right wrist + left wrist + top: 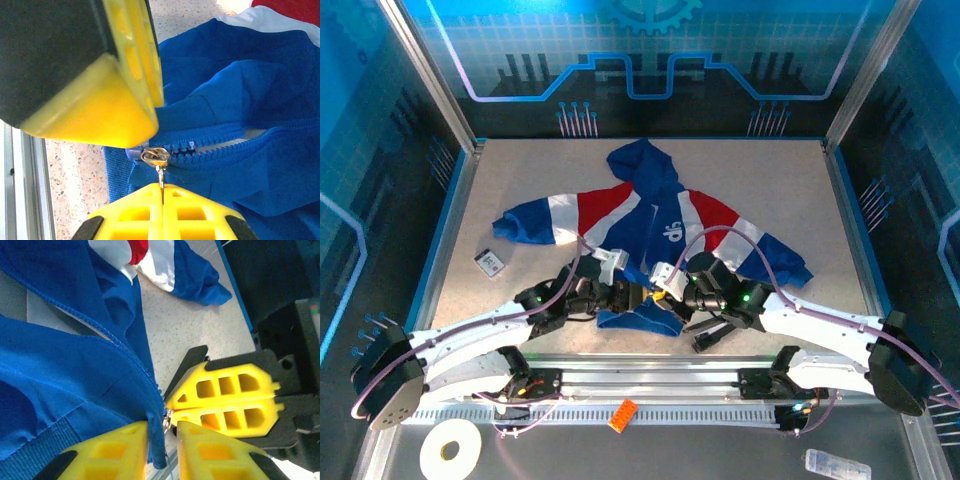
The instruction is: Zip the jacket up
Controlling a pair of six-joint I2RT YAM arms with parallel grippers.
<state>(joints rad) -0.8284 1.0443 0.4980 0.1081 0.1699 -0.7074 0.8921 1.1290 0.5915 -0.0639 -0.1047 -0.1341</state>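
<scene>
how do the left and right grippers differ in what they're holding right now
Left gripper is closing on the jacket at its blue edge beside the zipper's bottom end; right gripper pinches only the small metal zipper pull. The left's jaws stand apart with fabric between them; the right's are pressed nearly flush. Shared: both have yellow fingers, and they meet at the same low end of the zipper.

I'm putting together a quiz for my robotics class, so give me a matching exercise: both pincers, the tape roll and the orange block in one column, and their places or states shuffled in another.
1. right pincer
2. left pincer
3. tape roll
4. orange block

A. white, at the near left corner
B. shut on the zipper pull
C. on the front rail, between the arms
D. closing on the edge of the jacket

Pairs: 1-B, 2-D, 3-A, 4-C
</scene>
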